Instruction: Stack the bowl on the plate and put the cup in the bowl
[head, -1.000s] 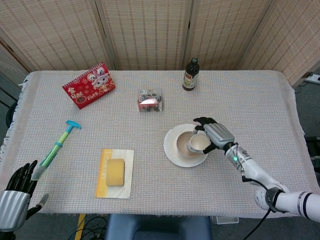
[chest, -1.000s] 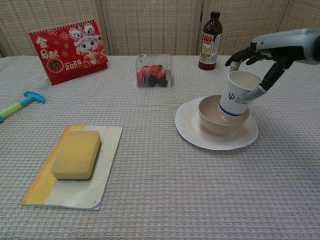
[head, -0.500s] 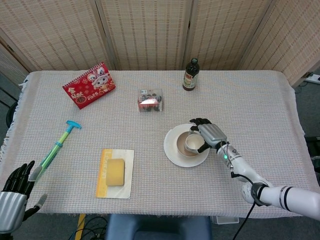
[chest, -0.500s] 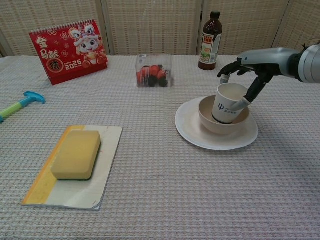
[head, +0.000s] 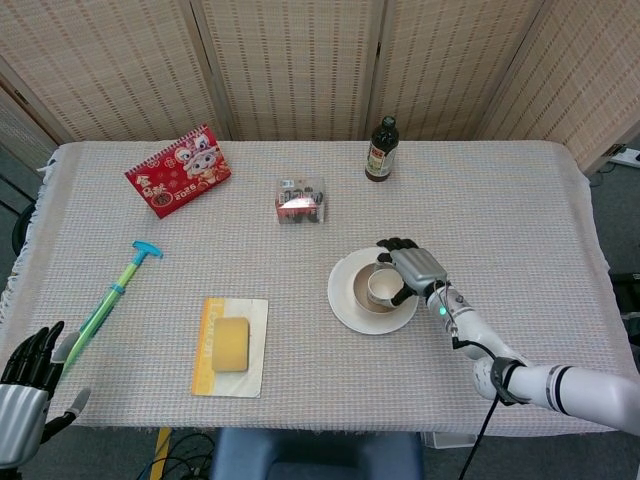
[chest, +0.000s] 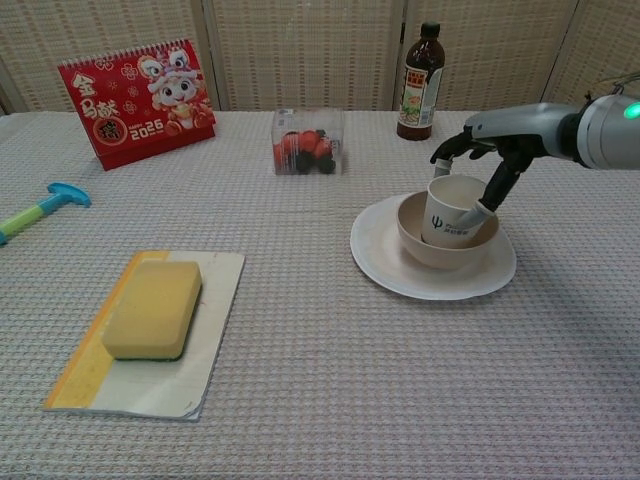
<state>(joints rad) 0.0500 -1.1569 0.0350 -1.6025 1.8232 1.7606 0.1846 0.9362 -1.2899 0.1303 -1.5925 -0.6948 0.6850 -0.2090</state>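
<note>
Currently: cup (chest: 450, 210) seated upright in bowl (chest: 420, 242), bowl on plate (chest: 385, 262); cup pinched at rim from above by right hand (chest: 492, 150); release upward judged next. Left hand (head: 25, 372) idle, spread, well apart.

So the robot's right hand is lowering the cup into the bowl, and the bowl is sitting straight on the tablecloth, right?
Not quite. The bowl is not straight on the tablecloth: it stands on the white plate, as the chest view shows plainly. The rest holds: the right hand grips the cup, which is down inside the bowl.
</note>
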